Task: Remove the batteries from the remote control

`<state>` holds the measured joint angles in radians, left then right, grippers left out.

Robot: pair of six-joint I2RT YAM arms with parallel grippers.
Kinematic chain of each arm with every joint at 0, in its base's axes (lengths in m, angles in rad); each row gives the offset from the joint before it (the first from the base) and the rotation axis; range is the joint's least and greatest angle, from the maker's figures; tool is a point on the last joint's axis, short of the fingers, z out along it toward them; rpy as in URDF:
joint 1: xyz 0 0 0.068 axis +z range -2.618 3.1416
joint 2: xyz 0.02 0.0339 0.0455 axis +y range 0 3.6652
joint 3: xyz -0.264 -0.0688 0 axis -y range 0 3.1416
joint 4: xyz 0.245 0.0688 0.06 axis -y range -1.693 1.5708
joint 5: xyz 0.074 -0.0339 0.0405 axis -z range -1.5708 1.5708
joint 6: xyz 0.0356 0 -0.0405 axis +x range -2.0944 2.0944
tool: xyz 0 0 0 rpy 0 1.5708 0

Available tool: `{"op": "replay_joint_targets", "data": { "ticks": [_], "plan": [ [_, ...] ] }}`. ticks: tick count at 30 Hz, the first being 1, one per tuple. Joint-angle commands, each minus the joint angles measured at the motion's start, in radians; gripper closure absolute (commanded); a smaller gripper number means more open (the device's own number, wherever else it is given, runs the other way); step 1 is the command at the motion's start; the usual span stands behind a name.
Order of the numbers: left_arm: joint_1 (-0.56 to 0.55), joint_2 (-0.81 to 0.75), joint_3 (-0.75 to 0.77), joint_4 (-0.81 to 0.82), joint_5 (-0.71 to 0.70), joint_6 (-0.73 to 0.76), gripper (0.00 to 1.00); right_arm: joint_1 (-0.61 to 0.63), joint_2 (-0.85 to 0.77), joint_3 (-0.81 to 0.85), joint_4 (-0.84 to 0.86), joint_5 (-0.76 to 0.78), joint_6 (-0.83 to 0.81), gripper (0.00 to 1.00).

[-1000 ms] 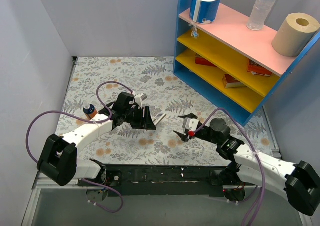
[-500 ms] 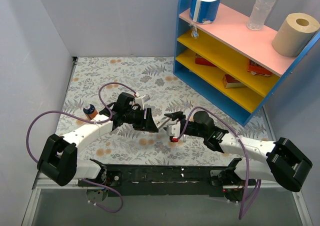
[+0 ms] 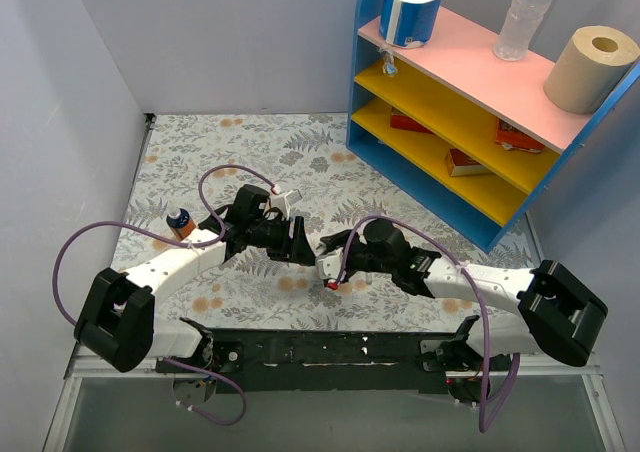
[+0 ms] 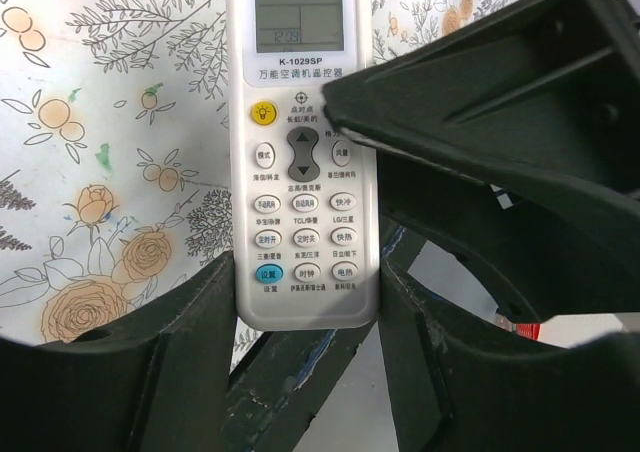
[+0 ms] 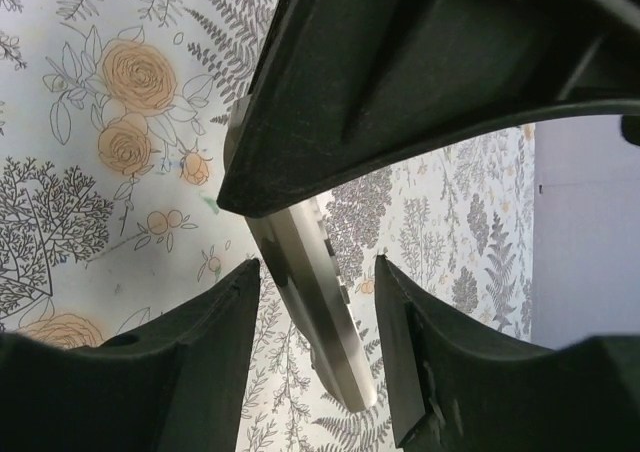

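Remote control [image 4: 303, 122] pinched in left gripper [image 4: 305, 292], frame centre; right gripper [image 5: 315, 272], fingers spread astride it, may knock it loose.

The remote control [image 4: 305, 172] sits in the left claw [image 3: 297, 242], the right claw [image 3: 325, 267] straddling it just to the right.

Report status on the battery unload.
Left gripper shut on the remote control, button face toward its wrist camera. Right gripper open, right beside it. Batteries not visible; no obstruction seen.
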<state>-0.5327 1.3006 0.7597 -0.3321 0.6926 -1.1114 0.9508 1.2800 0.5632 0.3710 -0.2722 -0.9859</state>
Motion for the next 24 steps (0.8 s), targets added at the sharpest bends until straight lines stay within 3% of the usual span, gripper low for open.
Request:
{"op": "replay_joint_targets", "data": {
  "ticks": [1, 5, 11, 13, 15, 16, 21, 22, 24],
  "plan": [
    [-0.006, -0.041, -0.002, 0.025, 0.041, 0.015, 1.00, 0.014, 0.022, 0.052, -0.067, 0.037, -0.057, 0.45],
    [-0.004, -0.040, -0.002, 0.025, 0.045, 0.015, 1.00, 0.016, 0.024, 0.050, -0.064, 0.057, -0.062, 0.49],
    [-0.004, -0.057, 0.000, 0.025, 0.033, 0.010, 1.00, 0.016, 0.010, 0.043, -0.063, 0.053, -0.040, 0.73],
    [-0.006, -0.066, 0.004, 0.024, 0.013, 0.005, 0.91, 0.016, 0.007, 0.038, -0.064, 0.044, -0.030, 0.85],
    [-0.006, -0.087, 0.003, 0.024, -0.004, 0.001, 0.75, 0.016, 0.005, 0.043, -0.075, 0.034, -0.007, 0.95],
    [-0.006, -0.096, 0.004, 0.024, -0.025, -0.004, 0.58, 0.016, 0.005, 0.044, -0.081, 0.022, 0.007, 0.98],
    [-0.004, -0.164, 0.004, 0.044, -0.082, -0.025, 0.39, 0.016, 0.007, 0.076, -0.121, -0.022, 0.151, 0.99],
    [-0.004, -0.175, 0.004, 0.056, -0.094, -0.028, 0.31, 0.016, 0.004, 0.086, -0.133, -0.034, 0.176, 0.99],
    [-0.003, -0.204, 0.009, 0.068, -0.100, -0.044, 0.27, 0.016, -0.007, 0.087, -0.138, -0.044, 0.238, 0.99]
  ]
}}
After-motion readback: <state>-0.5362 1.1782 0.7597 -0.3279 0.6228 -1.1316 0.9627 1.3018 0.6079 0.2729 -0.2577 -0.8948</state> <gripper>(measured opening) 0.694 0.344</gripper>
